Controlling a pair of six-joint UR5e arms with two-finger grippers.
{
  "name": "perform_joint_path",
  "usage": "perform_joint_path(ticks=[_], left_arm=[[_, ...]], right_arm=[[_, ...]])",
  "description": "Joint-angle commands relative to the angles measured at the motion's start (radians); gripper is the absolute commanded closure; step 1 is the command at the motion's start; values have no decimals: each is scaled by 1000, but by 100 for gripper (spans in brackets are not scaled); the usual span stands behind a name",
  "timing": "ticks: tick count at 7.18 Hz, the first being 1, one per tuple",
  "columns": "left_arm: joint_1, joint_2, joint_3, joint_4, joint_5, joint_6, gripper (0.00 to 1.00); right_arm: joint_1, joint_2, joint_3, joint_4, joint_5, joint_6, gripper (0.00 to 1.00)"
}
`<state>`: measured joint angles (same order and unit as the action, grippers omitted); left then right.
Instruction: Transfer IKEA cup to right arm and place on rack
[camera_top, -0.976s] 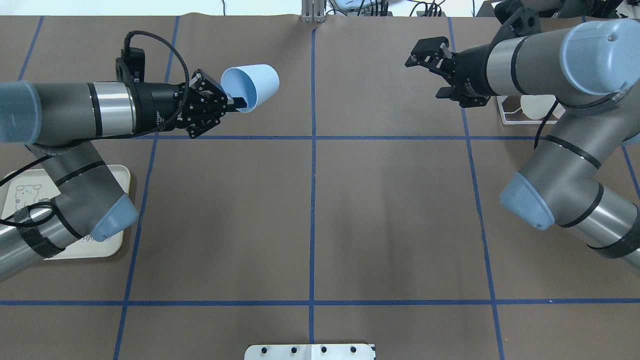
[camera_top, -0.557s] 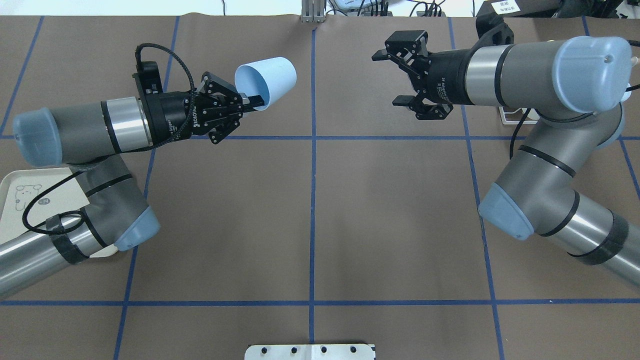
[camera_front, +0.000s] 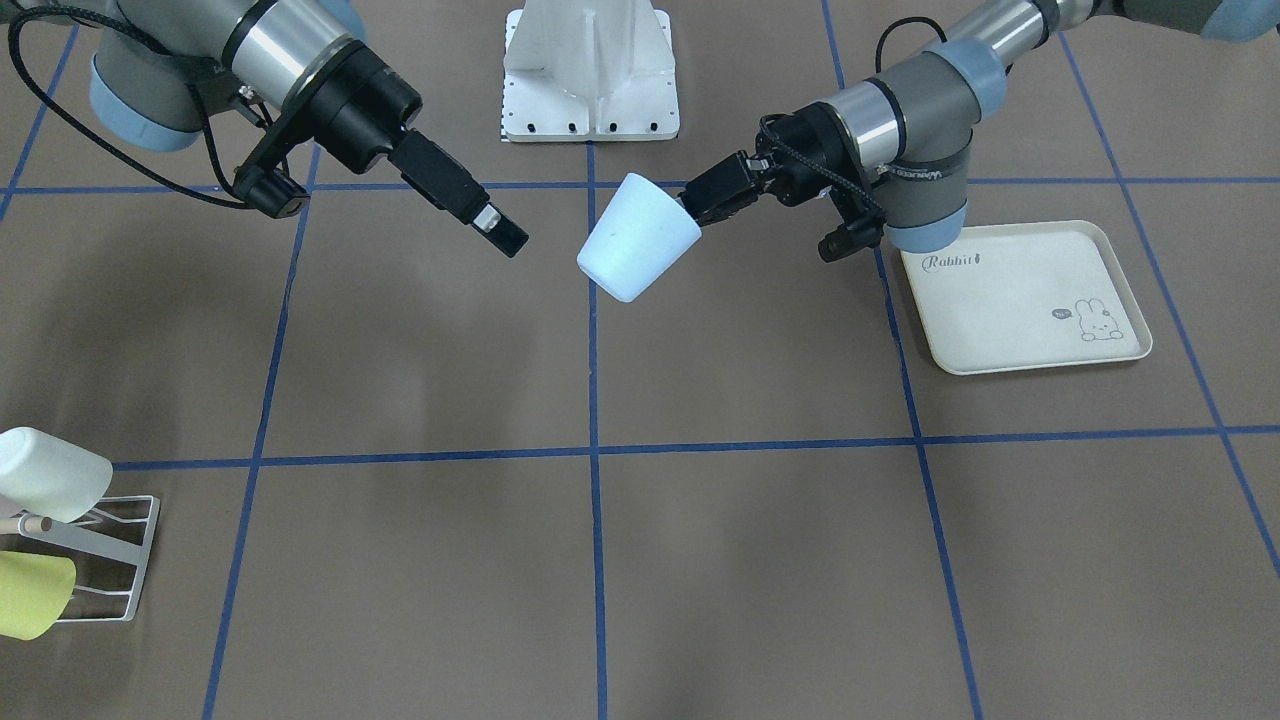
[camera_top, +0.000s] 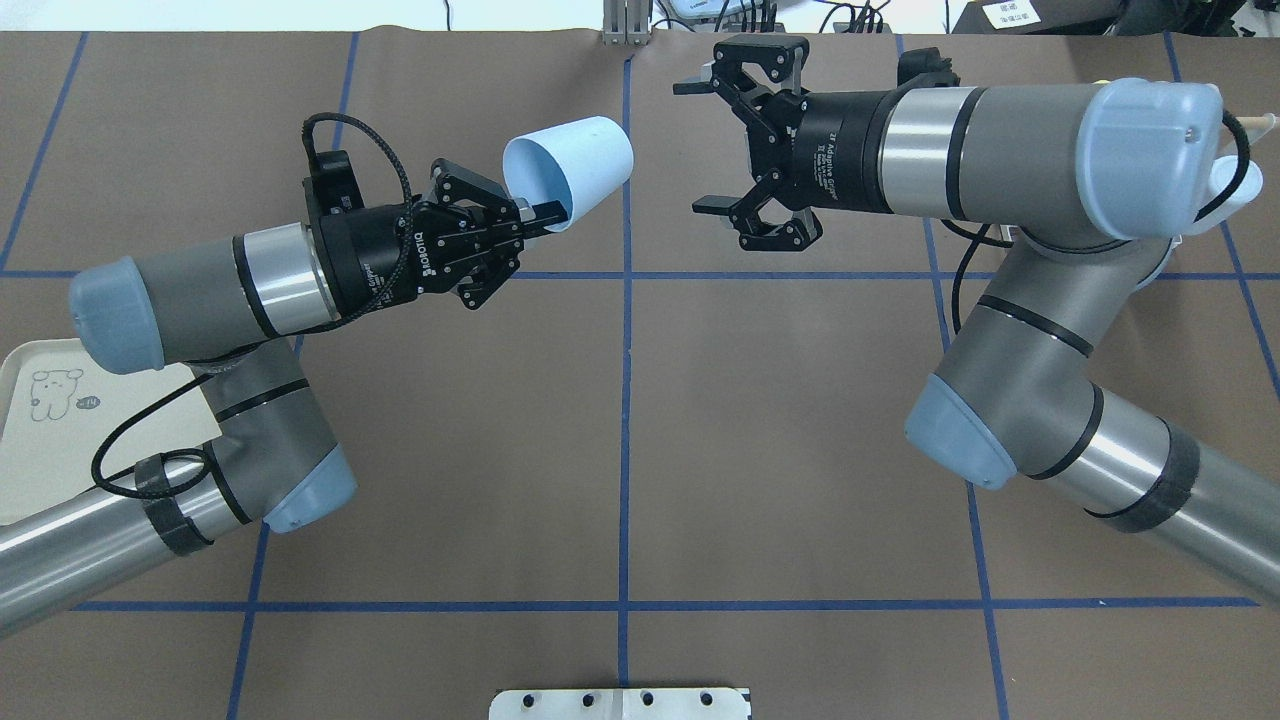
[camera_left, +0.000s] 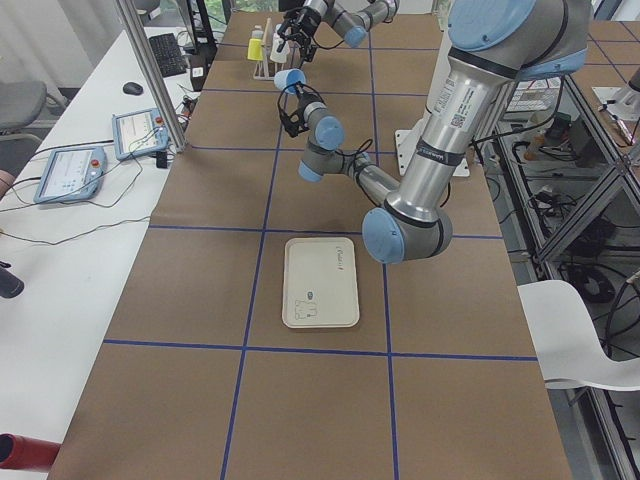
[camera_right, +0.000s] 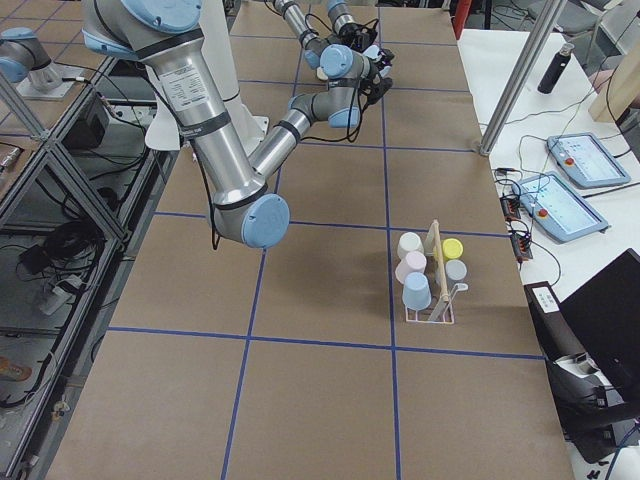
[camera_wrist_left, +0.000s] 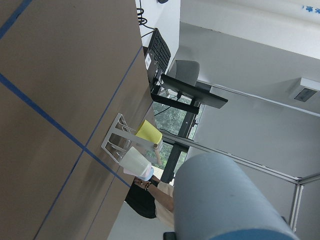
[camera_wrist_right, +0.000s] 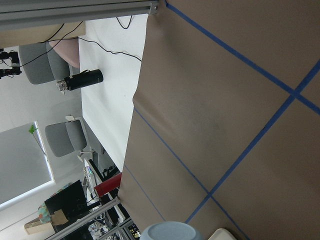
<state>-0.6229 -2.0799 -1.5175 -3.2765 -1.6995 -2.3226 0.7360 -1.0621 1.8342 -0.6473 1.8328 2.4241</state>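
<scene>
Cup of pale-blue plastic (camera_top: 575, 165), tapered and tilted on its side, hangs in the air above the brown paper-covered table (camera_top: 780, 450), close to the centre blue tape line (camera_top: 626, 400). The black two-finger left gripper (camera_top: 545, 212) pinches its rim, one finger inside the mouth. The cup's closed base is turned roughly toward the black right gripper (camera_top: 700, 147), whose jaws stand wide apart and empty, near the cup but not touching it. The small white wire-frame rack (camera_front: 115, 545) sits well apart at the table's right end, bearing a white cup (camera_front: 50, 475) and a yellow cup (camera_front: 30, 595). A cream rectangular rabbit-print tray (camera_front: 1020, 300) lies beside the left arm (camera_top: 200, 290).
</scene>
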Motion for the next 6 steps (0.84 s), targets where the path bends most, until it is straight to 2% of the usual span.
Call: perform_joint_path(ticks=[1,6], left_arm=[[12,-25,-1,-14,9,-42,100],[32,-37,-10,-32,15,-64,100]], right_arm=[[-15,8,-10,25,-4,32,0],[-27,27,-21,25,-10,47,0]])
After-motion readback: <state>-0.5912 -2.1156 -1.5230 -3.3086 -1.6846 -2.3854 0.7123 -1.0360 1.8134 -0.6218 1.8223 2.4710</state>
